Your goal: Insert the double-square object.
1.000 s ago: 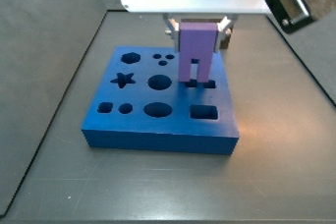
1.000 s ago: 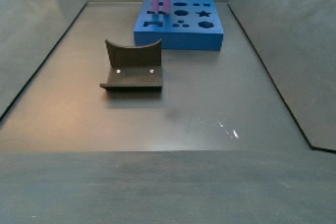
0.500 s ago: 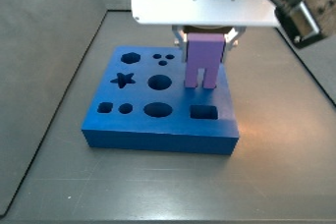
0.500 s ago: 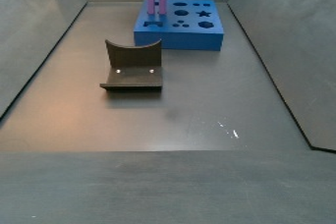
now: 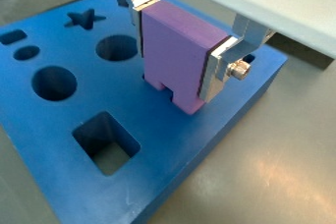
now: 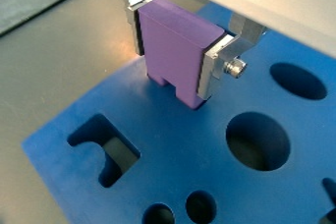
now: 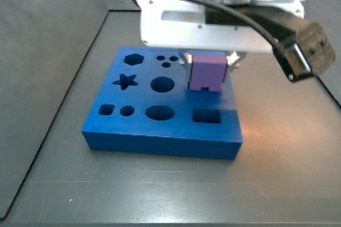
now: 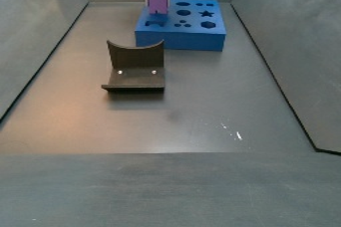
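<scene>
The double-square object [image 5: 180,53] is held upright in the claw [image 5: 184,33], which is closed on its two sides. A silver finger [image 6: 221,53] is pressed flat on each side of the purple block. The block's long side runs up and down, and its two square prongs point straight down at the blue board [image 7: 123,131].

In both wrist views the prongs are seen low at the board's top, and their tips seem to be already going into holes there. How deep they sit cannot be told. In a side view the purple block [image 7: 208,72] is seen over the far right part of the board. So the next move is judged to be straight down, with the block kept upright so the prongs do not jam.

The board has many other holes: a star hole [image 7: 127,82], round holes [image 7: 160,113] and a square hole [image 7: 205,115]. All are seen empty.

Well apart on the counter [image 8: 200,121], a dark curved block [image 8: 135,67] is left alone.
</scene>
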You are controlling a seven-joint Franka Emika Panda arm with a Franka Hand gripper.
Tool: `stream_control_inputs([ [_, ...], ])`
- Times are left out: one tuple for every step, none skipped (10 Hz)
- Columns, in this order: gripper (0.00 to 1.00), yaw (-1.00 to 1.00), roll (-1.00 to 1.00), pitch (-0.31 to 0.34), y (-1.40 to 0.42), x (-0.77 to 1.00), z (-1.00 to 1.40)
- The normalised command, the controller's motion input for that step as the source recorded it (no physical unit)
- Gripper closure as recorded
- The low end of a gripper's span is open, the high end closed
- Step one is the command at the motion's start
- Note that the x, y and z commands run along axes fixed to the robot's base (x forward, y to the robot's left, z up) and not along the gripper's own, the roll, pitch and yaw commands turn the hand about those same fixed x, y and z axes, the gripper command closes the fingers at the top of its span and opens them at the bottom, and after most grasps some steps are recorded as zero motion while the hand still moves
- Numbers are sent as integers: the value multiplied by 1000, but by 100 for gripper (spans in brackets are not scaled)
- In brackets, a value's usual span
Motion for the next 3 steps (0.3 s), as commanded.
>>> stream_control_inputs([
  [100,-34,-149,-3,46,191,-771],
  [100,0,-57,-171,0,-14,-169],
  [100,0,0,0,0,6,-54],
])
